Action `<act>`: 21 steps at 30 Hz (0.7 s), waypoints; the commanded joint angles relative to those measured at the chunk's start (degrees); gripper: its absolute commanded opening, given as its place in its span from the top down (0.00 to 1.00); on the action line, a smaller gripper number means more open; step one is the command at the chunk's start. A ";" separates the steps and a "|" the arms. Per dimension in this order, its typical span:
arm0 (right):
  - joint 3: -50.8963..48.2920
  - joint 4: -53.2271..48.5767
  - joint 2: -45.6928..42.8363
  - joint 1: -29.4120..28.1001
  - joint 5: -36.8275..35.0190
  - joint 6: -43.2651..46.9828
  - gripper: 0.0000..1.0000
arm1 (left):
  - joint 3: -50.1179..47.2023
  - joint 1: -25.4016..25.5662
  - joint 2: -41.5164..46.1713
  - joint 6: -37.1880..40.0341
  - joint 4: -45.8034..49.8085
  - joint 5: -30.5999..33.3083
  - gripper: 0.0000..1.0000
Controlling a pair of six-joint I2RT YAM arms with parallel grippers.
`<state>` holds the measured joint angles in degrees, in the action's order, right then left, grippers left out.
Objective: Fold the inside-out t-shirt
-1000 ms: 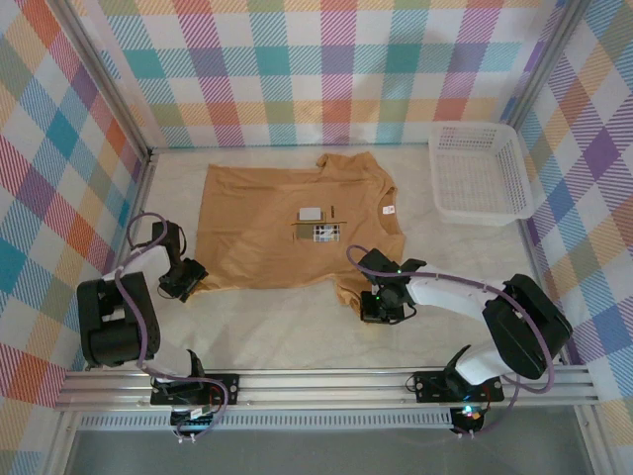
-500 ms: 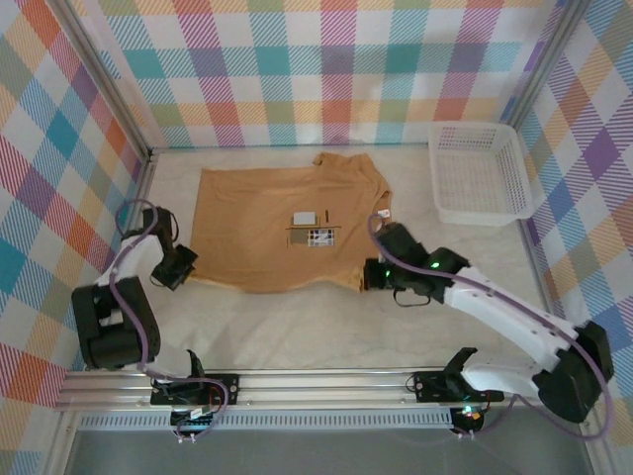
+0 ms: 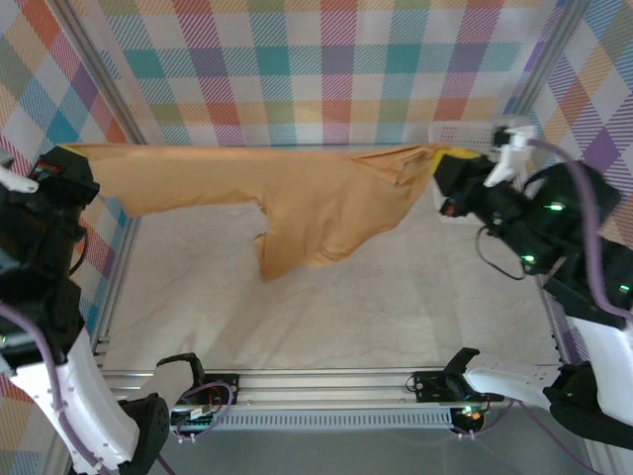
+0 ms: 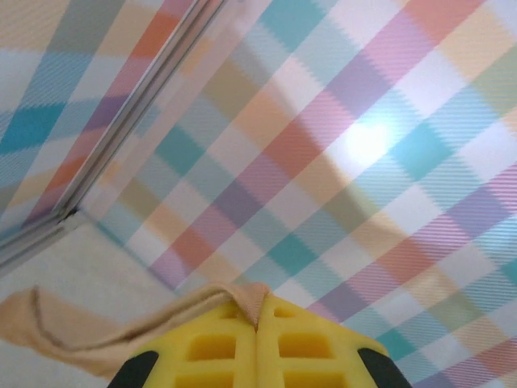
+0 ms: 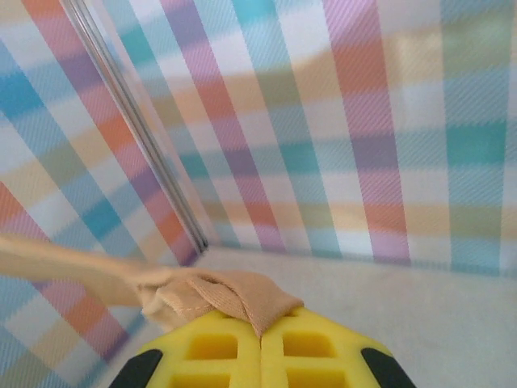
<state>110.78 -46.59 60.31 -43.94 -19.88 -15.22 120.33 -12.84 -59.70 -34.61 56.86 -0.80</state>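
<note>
The tan inside-out t-shirt hangs in the air, stretched wide between both arms, its lower part drooping toward the table. My left gripper is raised at the far left and shut on one end of the shirt. In the left wrist view its yellow pads pinch a fold of tan cloth. My right gripper is raised at the right, shut on the other end. The right wrist view shows a bunched tan hem clamped between the yellow pads.
A white mesh basket stands at the back right, partly hidden behind the right arm. Plaid walls close in the left, back and right. The rail with both arm bases runs along the near edge.
The shirt lay flat on the table with both grippers at its near edge. Both arms have since lifted it high and pulled it apart sideways; the left gripper closed on the cloth.
</note>
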 commanded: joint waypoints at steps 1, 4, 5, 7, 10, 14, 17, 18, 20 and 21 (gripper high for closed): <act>8.58 -3.20 2.84 0.17 -5.00 6.54 1.00 | 3.76 -0.06 -1.88 1.66 4.41 0.36 1.00; 14.01 -1.80 7.64 0.17 -10.53 12.77 1.00 | 3.56 -0.08 -2.58 1.75 3.04 -0.11 1.00; 15.20 -0.85 9.67 0.17 -12.48 15.23 1.00 | 2.89 -0.07 -3.37 1.75 3.00 -0.76 1.00; 16.98 0.97 13.41 1.13 -15.49 18.65 1.00 | -0.49 -0.07 -4.43 1.56 1.61 -2.66 1.00; 19.50 -0.39 19.63 9.29 -12.35 16.76 1.00 | -10.22 -0.01 -5.67 0.37 -3.51 -5.95 1.00; 18.54 -3.34 29.14 20.00 -3.12 9.62 1.00 | -22.79 0.18 -11.63 -0.28 -10.39 -9.45 1.00; 15.52 -1.64 36.67 21.17 -2.85 8.65 1.00 | -29.00 0.86 -20.16 0.50 -14.76 -10.10 1.00; 14.30 -0.74 38.74 21.25 -2.74 8.39 1.00 | -30.19 1.20 -23.20 0.80 -15.70 -10.21 1.00; 12.40 0.71 44.78 21.34 -2.49 7.25 1.00 | -32.09 2.36 -30.87 1.34 -17.36 -10.35 1.00; 11.56 1.28 47.51 21.36 -2.32 6.51 1.00 | -32.46 3.02 -34.40 1.54 -17.83 -10.16 1.00</act>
<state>123.81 -47.07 103.85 -22.85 -23.14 -5.82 89.65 -11.46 -88.75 -34.59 42.35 -10.02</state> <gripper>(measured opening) 0.046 0.049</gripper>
